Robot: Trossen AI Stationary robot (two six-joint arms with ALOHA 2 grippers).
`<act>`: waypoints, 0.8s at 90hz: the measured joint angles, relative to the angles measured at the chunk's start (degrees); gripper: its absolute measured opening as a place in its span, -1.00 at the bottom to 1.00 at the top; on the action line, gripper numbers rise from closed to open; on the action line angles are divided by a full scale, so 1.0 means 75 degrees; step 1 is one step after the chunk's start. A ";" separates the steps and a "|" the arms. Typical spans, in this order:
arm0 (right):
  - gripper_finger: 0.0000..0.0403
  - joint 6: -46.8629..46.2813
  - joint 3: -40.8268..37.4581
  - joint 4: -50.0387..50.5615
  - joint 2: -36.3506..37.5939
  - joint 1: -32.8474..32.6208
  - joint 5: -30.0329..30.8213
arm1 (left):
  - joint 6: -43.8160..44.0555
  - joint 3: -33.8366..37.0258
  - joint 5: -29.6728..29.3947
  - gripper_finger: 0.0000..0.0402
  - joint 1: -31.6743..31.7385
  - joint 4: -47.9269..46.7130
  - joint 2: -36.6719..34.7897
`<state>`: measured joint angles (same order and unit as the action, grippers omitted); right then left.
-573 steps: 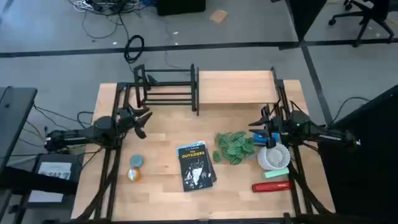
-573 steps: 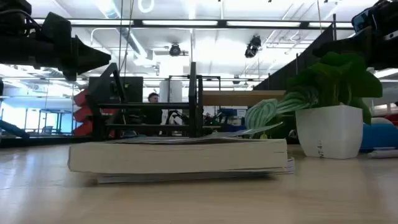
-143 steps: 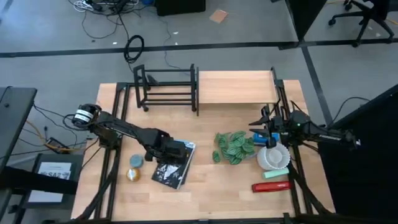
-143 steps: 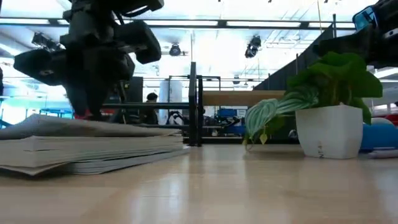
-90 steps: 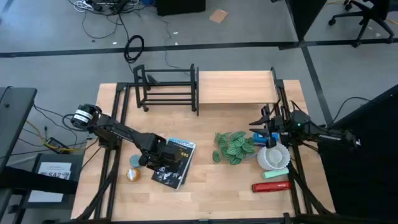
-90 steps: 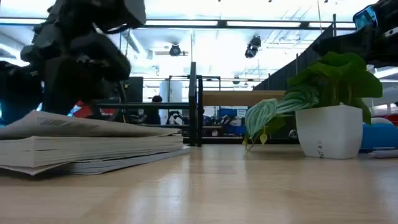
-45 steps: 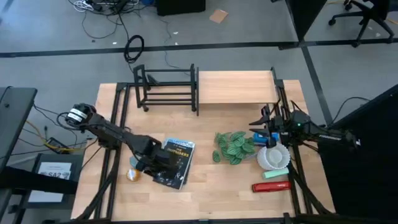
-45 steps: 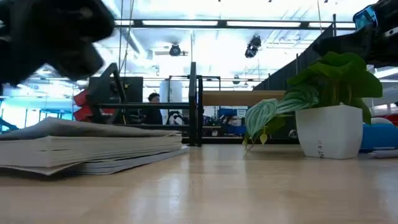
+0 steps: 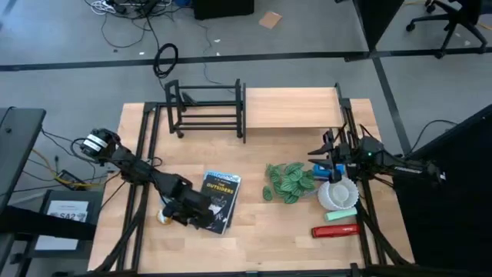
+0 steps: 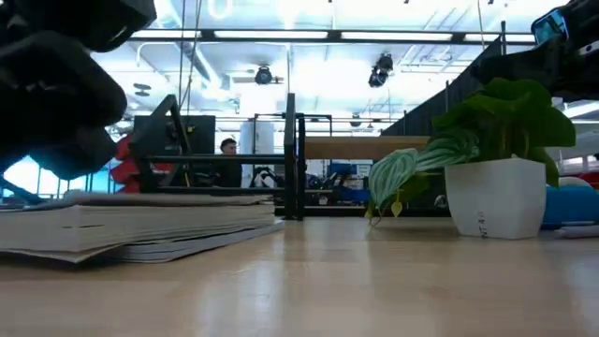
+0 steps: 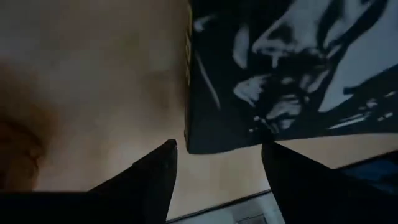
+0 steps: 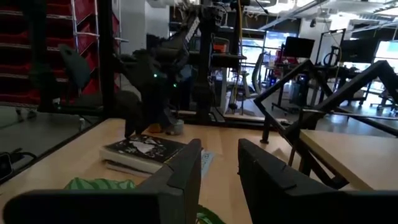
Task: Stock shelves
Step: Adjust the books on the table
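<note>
Two shelves at the far edge of the table (image 9: 254, 238): black metal-bar rack (image 9: 206, 108) on the far left, light wooden board (image 9: 290, 107) just right of it, touching or nearly so. Nothing visible on either.

Left claw (image 9: 201, 218) down low at the near-left part of the table, well apart from the rack, set at the near-left corner of a book (image 9: 217, 199) lying flat with its dark cover up. In the left wrist view, fingers (image 11: 152, 177) spread wide, one each side of the book's corner (image 11: 217, 140), the wood of the table between them — not closed on anything. Whether the fingertips touch the table cannot be told. A small round yellowish thing (image 9: 164, 215) just left of the claw, partly hidden by the arm.

Right claw (image 9: 328, 156) at the right side of the table, near the board's near-right corner, hovering over a white pot (image 9: 338, 194) with a green leafy plant (image 9: 289, 181) leaning left. Fingers (image 12: 180, 177) parted, holding nothing. A blue thing (image 9: 321, 169) beside the pot; a green bar (image 9: 342, 213) and a red one (image 9: 335, 229) nearer the front edge.

In the low view — book (image 10: 140, 229) at the left, plant in pot (image 10: 494, 192) at the right, rack (image 10: 234, 164) behind.
</note>
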<state>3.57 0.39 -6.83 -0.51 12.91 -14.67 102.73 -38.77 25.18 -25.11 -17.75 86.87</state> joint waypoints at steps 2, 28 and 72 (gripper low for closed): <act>-0.62 0.0000 -0.0001 0.0000 0.0003 0.0003 -0.0001 | -0.0005 0.0032 -0.0026 0.06 0.0013 0.0088 0.0000; -0.62 0.0001 0.0001 0.0003 0.0001 0.0000 -0.0001 | -0.0203 0.0088 -0.0754 0.06 0.0157 0.0785 0.0001; -0.62 0.0000 -0.0001 0.0000 0.0000 0.0003 -0.0001 | -0.0261 0.0080 -0.2138 -0.08 0.0168 0.0916 0.0032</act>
<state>3.57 0.38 -6.83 -0.51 12.93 -14.68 100.78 -38.17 9.14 -23.84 -10.88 87.11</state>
